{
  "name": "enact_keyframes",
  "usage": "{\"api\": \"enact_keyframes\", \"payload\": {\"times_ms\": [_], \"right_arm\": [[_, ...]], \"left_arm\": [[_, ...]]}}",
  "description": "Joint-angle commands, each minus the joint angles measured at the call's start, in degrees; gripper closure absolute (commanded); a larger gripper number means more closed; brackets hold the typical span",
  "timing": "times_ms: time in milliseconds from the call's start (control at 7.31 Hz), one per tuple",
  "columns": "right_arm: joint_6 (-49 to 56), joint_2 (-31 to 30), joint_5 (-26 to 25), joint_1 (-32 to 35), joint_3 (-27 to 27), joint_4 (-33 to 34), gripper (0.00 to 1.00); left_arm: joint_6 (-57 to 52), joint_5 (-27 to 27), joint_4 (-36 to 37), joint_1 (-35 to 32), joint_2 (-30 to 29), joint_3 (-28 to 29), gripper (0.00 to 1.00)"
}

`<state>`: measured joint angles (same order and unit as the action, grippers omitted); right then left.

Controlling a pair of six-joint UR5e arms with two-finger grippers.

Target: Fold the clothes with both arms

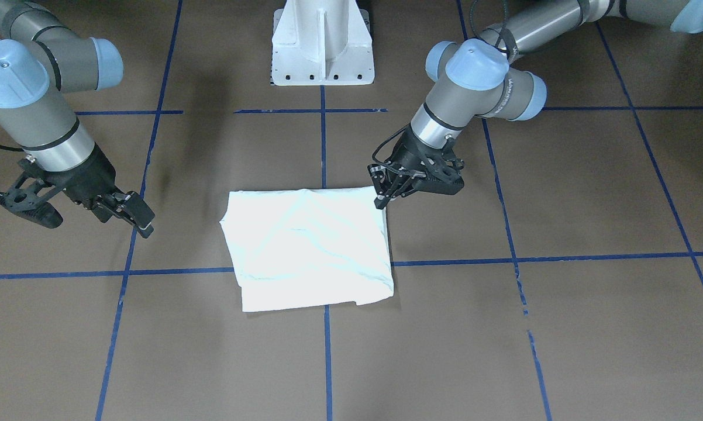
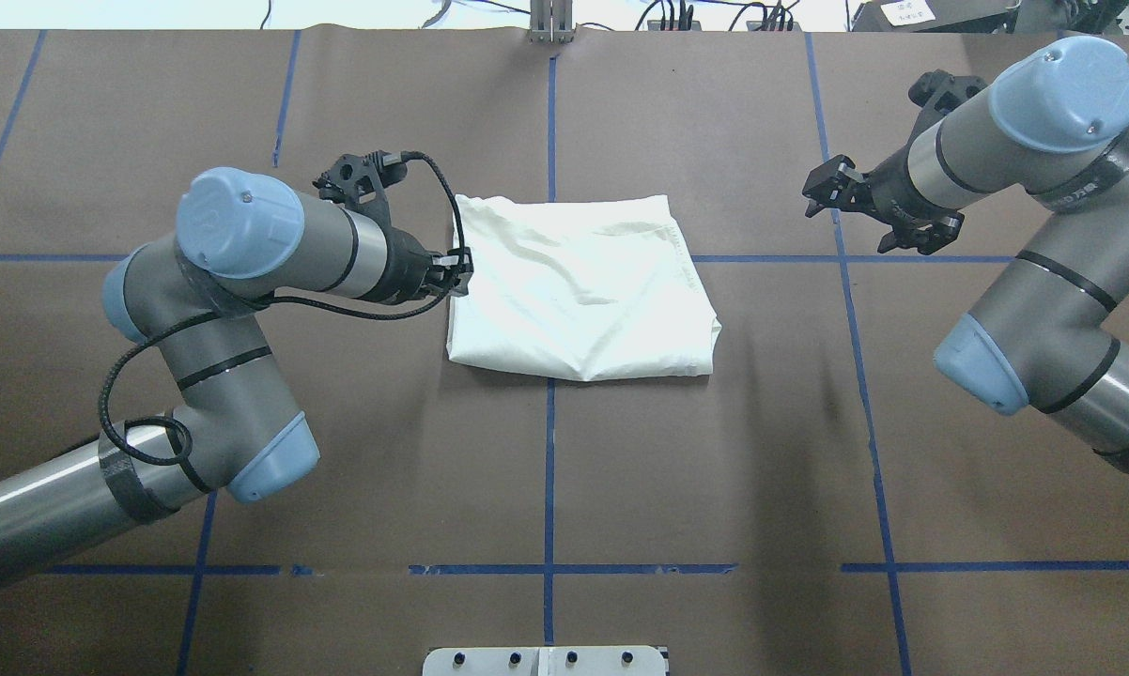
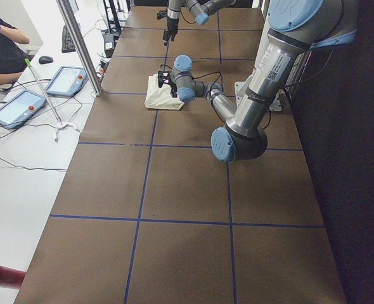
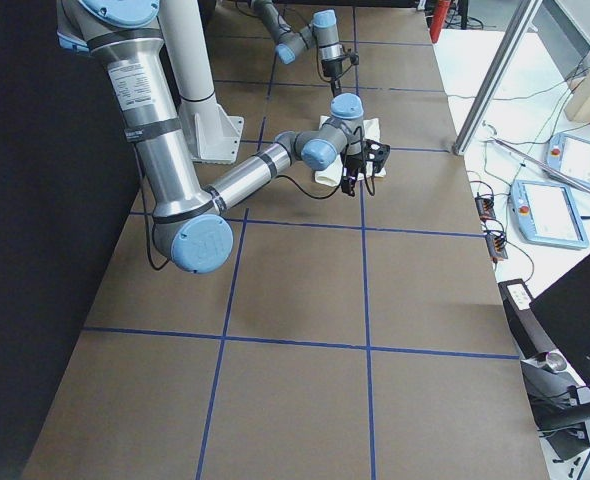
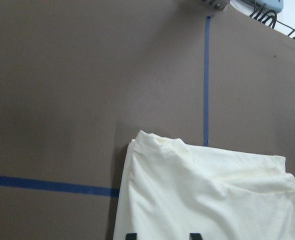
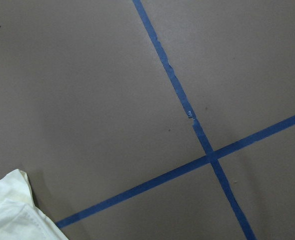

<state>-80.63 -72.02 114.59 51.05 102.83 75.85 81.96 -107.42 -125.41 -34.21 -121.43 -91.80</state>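
We find the left hand (image 2: 459,272), fingers nearly closed, at the folded T-shirt's (image 2: 583,291) edge. The right hand (image 2: 818,192), wide open, hangs well apart opposite.

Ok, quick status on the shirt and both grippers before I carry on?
shirt: folded into a rough rectangle, plain side up, lying on the table, with no print showing.
left gripper: nearly closed, fingertips over the shirt's edge at one corner; I cannot tell whether it touches the cloth.
right gripper: seems open, holding nothing, off to the side and clear of the shirt.
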Motion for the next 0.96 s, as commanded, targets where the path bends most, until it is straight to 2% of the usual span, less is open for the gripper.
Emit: {"api": "enact_keyframes", "payload": {"times_ms": [0,821], "right_arm": [[0.04,-0.48,-0.68,0.02,0.53,0.00,0.00],[-0.14,-0.13,-0.59,0.02,0.61,0.00,0.00]], "left_arm": [[0.75,2.56,0.17,4.40,0.23,2.13,1.00],[0.31,2.57,0.26,4.33,3.12,2.59,1.00]]}}
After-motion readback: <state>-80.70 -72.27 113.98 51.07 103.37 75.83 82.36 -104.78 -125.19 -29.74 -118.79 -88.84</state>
